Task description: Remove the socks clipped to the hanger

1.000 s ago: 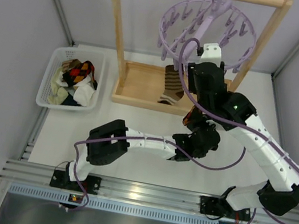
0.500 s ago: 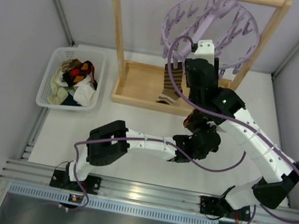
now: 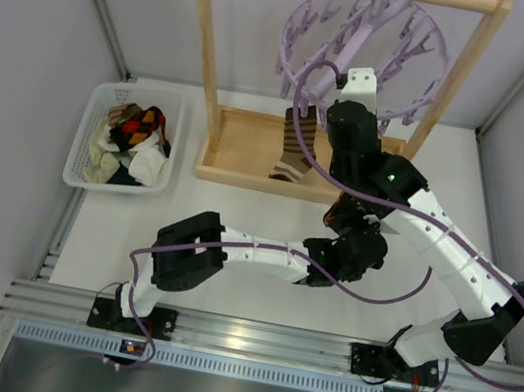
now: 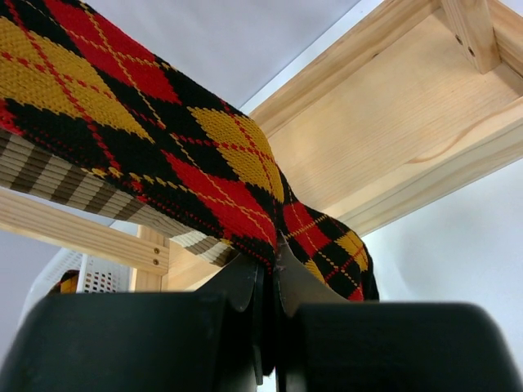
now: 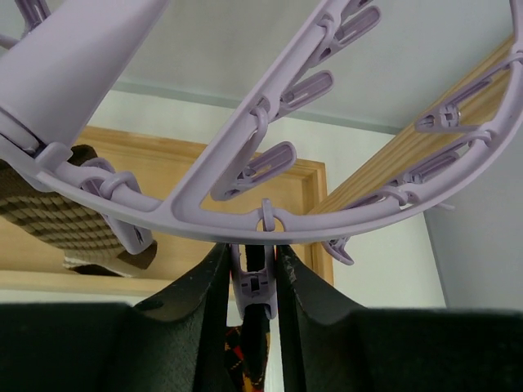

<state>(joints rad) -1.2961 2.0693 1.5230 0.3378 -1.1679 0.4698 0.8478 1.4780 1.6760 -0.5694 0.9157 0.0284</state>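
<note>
left hand (image 4: 270,269): clamped shut on argyle sock (image 4: 188,171), held below the hanger (image 5: 343,224).
right hand (image 5: 252,257): closed on lavender clip (image 5: 255,286) holding that sock.
done: several socks (image 3: 135,138) are dropped in basket (image 3: 84,139), table's left edge.
left: argyle sock judged mid-release; striped sock (image 3: 296,146) is still clipped, far edge.

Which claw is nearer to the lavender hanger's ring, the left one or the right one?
Right. The right claw grips a clip hanging from the hanger's ring. The left claw is lower down, apart from the ring, shut on the argyle sock.
</note>
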